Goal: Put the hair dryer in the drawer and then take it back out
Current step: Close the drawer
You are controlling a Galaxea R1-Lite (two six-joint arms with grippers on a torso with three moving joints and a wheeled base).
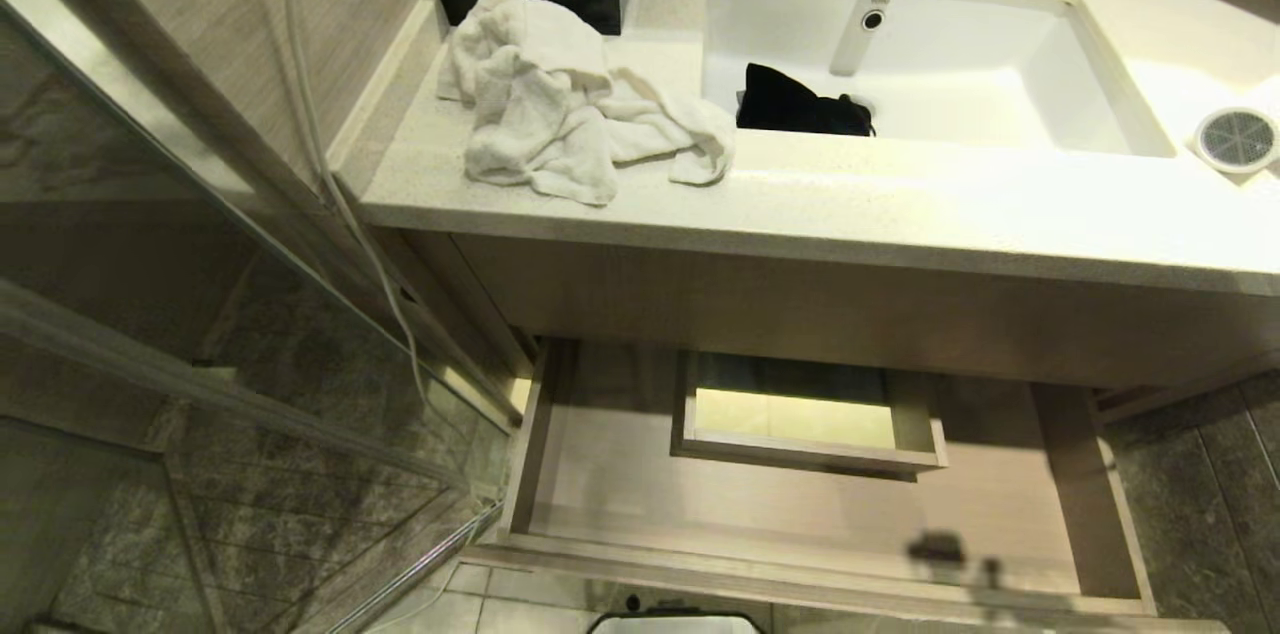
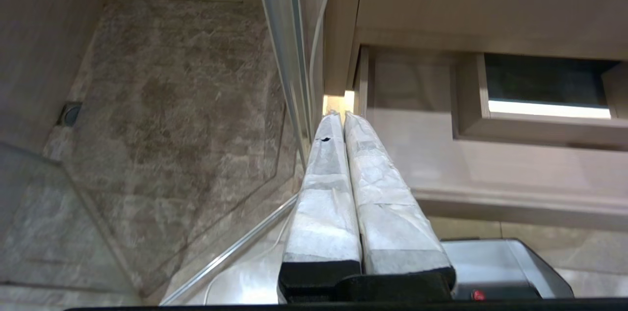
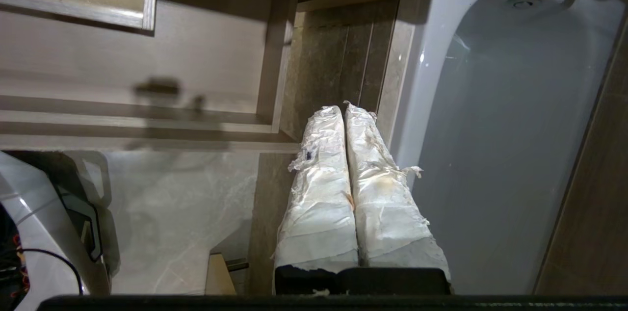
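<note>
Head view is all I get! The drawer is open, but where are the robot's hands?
Observer: The left end effector is shut and empty. It points toward the drawer's left side, next to the glass door.
Operator: And the other one?
Observer: The right end effector is shut too and holds nothing. It is over the dark floor tiles past the drawer's right wall.
Operator: What's beside it?
Observer: A smooth white fixture, on the side away from the drawer.
</note>
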